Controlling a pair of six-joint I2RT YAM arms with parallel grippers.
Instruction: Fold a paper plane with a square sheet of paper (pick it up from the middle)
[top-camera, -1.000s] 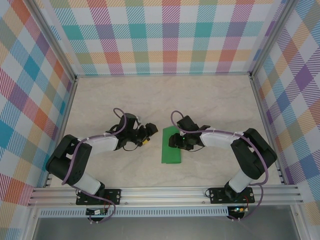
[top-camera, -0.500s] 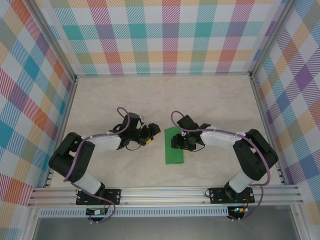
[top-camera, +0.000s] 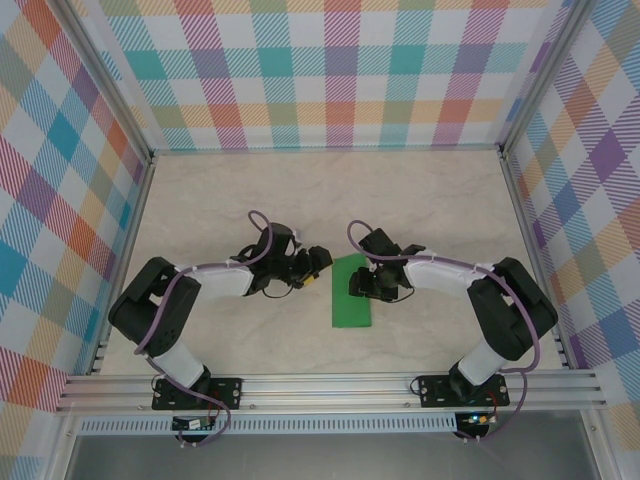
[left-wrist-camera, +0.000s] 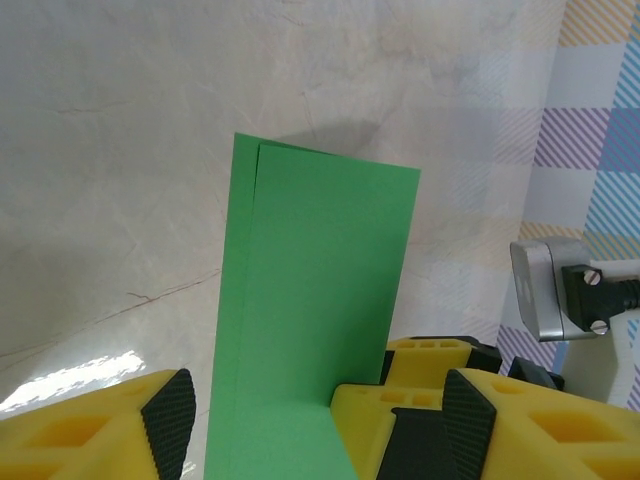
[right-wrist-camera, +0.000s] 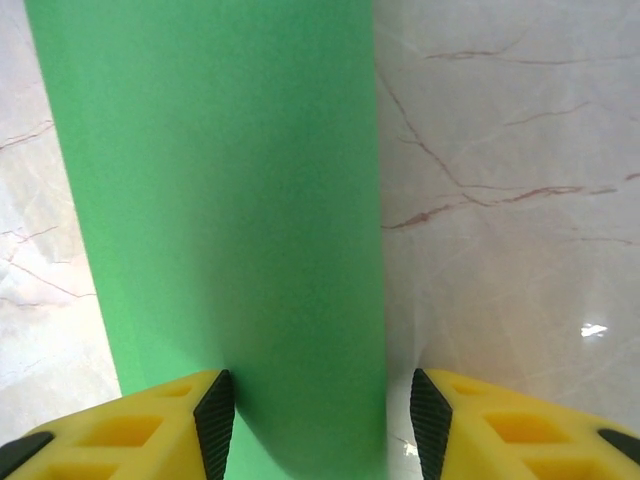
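On the table (top-camera: 200, 200) the sheet of paper (top-camera: 350, 300) lies central, halved into a narrow strip: early creasing, I'd judge. Your right gripper (top-camera: 364, 284), jaws apart, straddles its right edge. The left gripper (top-camera: 319, 264), released, sits at 10 o'clock. Next, fold a corner.

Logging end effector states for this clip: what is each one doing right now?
Left end effector: open, just left of the green paper, not gripped.
Right end effector: open, down over the green paper, not gripped.
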